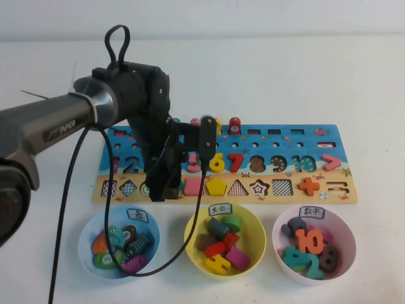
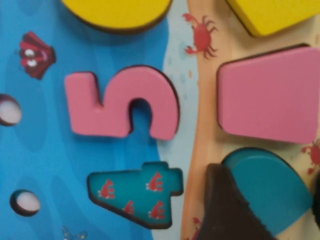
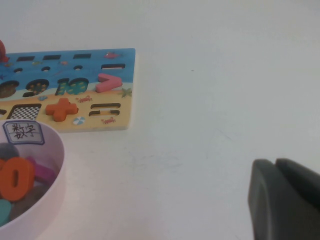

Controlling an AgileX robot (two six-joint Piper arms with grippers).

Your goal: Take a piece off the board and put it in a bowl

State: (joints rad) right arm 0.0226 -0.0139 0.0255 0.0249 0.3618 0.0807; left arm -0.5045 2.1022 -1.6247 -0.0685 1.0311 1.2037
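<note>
Currently, task at grasp stage: nothing lifted, transfer not started.

High view: left gripper (image 1: 166, 190) down on the near tan strip of the board (image 1: 335, 136), at its left part, just left of the pink trapezoid (image 1: 193, 186). The piece is hidden under the gripper here. Yellow bowl (image 1: 254, 223), near-centre, already holds assorted shape pieces; light-blue bowl (image 1: 90, 228) to its left, pale-pink bowl (image 1: 345, 225) to its right. Right arm not in this view.

Left wrist view: dark-teal heart piece (image 2: 272, 185) seated in its slot, beside the pink trapezoid (image 2: 267, 95). One dark fingertip (image 2: 227, 210) rests against its edge, overlapping it; a sliver of the other finger shows at the frame edge past the piece. Jaws apart, straddling the piece, not clamped as far as visible. Pink 5 (image 2: 122, 102) and empty 4 slot (image 2: 137, 192) on the blue part.

Right wrist view: right gripper (image 3: 285, 200) parked over bare table, well right of the board (image 3: 117, 107) and pink bowl (image 3: 47, 165); fingers together, holding nothing.

Left to do, est.: close on piece, lift, carry near-right to yellow bowl, release.
</note>
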